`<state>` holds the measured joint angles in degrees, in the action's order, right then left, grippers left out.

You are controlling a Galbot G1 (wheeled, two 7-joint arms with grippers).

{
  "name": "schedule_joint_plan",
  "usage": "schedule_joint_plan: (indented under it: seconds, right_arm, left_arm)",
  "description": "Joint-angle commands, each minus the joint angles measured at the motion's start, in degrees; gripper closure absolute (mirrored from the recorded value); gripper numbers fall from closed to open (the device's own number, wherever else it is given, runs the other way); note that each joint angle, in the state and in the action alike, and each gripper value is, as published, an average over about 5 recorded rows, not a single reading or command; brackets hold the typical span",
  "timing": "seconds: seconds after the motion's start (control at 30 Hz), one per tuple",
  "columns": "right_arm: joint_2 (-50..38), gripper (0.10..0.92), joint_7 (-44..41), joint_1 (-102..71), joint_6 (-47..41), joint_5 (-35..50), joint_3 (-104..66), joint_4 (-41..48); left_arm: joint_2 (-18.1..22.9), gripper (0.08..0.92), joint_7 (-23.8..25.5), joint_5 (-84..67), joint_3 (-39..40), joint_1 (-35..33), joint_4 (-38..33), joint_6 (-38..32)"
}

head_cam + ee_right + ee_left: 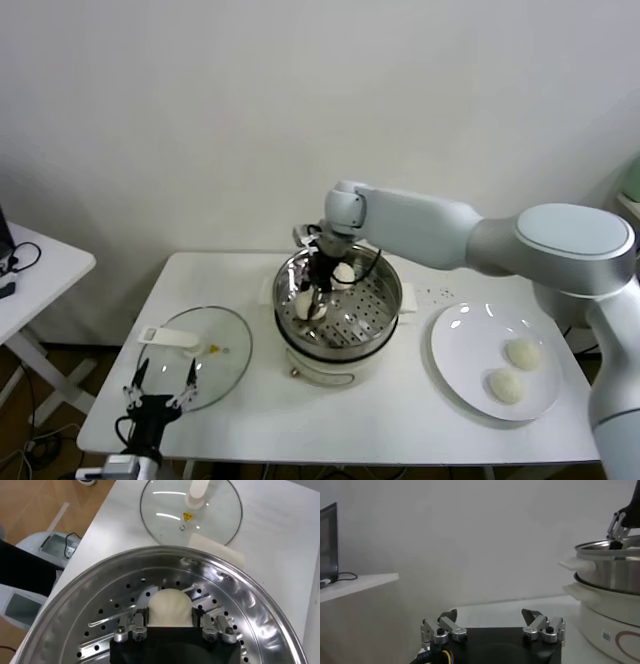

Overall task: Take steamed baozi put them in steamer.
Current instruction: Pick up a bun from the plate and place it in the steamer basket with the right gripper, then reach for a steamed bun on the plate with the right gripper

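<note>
The steamer [385, 300] is a shiny perforated steel basket on a cream-white pot at the table's middle. My right gripper [312, 300] reaches down into it, shut on a cream-white baozi [171, 607] held just above the perforated floor [120, 610]. A second baozi [344, 272] lies inside the steamer at the back. Two more baozi [523, 353] [506, 386] rest on the white plate [465, 345] at the right. My left gripper [160, 388] hangs open and idle at the table's front left corner, holding nothing.
A flat glass lid [225, 355] with a white handle lies on the table left of the steamer, also seen as the lid [165, 510] beyond the basket rim. A second white table [45, 265] stands at far left.
</note>
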<state>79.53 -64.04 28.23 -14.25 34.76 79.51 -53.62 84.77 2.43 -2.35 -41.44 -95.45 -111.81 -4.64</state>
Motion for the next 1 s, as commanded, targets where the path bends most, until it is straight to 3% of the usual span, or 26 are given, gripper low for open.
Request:
schedule_joint_plan:
  seconds: [0.03, 0.4, 0.63, 0.77, 1.0]
  right_arm:
    - [0.58, 0.454, 0.03, -0.51, 0.19, -1.20, -0.43, 1.55]
    - [0.48, 0.435, 0.22, -1.00, 1.29, -2.66, -0.22, 1.18]
    - [-0.22, 0.261, 0.15, -0.03, 1.45, -2.41, -0.09, -0.44]
    - [-1.93, 0.208, -0.15, 2.73, 1.53, -1.01, 0.56, -4.10]
    - [-10.84, 0.203, -1.26, 11.44, 2.91, 0.12, 2.16, -15.14]
  left_arm:
    - [-0.01, 0.177, -0.01, -0.02, 0.02, 0.00, 0.01, -0.02]
    - [0.00, 0.177, -0.02, -0.16, -0.01, 0.15, 0.35, -0.13]
    - [0.13, 0.177, -0.09, -0.36, -0.07, 0.26, 0.25, -0.07]
    - [0.21, 0.177, -0.12, -0.48, 0.04, 0.39, 0.31, -0.02]
    - [0.24, 0.177, -0.11, -0.50, 0.25, 0.33, 0.36, -0.02]
